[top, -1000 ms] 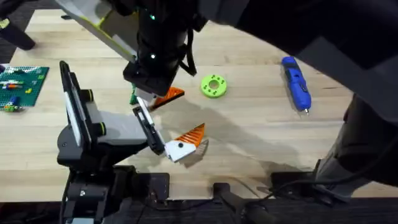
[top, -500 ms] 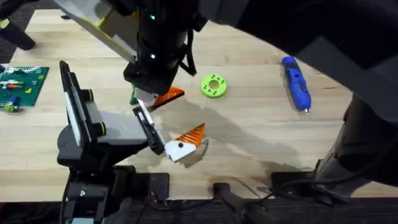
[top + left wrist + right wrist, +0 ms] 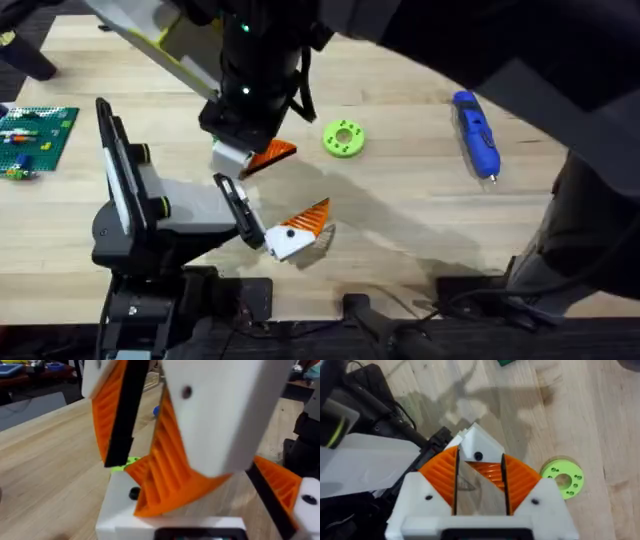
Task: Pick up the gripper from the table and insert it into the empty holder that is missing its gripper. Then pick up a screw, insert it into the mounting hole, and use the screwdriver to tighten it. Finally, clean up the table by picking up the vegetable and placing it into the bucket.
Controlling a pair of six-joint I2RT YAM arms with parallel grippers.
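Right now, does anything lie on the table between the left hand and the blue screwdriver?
Nothing visible does. Bare table runs from the left hand to the screwdriver. The lime-green disc sits off that line, farther from the bases.

The blue screwdriver (image 3: 476,134) lies flat on the light wooden table (image 3: 400,215), tip toward the arms.
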